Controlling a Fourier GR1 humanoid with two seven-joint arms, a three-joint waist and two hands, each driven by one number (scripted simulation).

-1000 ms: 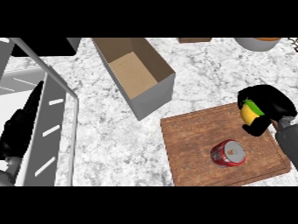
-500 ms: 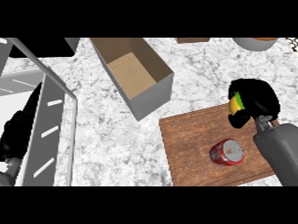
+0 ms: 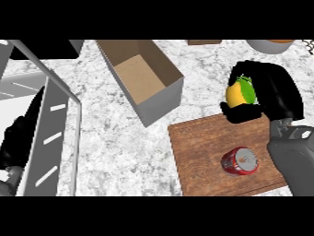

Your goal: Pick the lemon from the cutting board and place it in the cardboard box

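Fingers (image 3: 235, 112) of the right hand (image 3: 271, 92) are curled round the lemon (image 3: 241, 92), which shows yellow with a green patch between the black fingers and the palm. That hand holds the fruit just past the far edge of the cutting board (image 3: 203, 147), over the marbled bench (image 3: 119, 138), with its grey forearm (image 3: 302, 159) coming up from the lower right across the board's right side.

Looking at the containers first: the cardboard box (image 3: 160, 99) lies to the left of the hand, near but apart from it, its open top showing a bare brown floor inside grey walls, with nothing in it that I can see. At the far edge of the bench a grey bowl (image 3: 271, 45) is cut off by the view, so its contents cannot be told.

On the wooden board one thing is left, a round red object with a silvery top (image 3: 239, 161), lying just beside the forearm. It looks like a can, but any label or writing on it is too small to read.

At the left stands a grey rack (image 3: 47, 133), and the left hand (image 3: 16, 143) shows as a dark shape beside it; whether its fingers are open or curled I cannot tell
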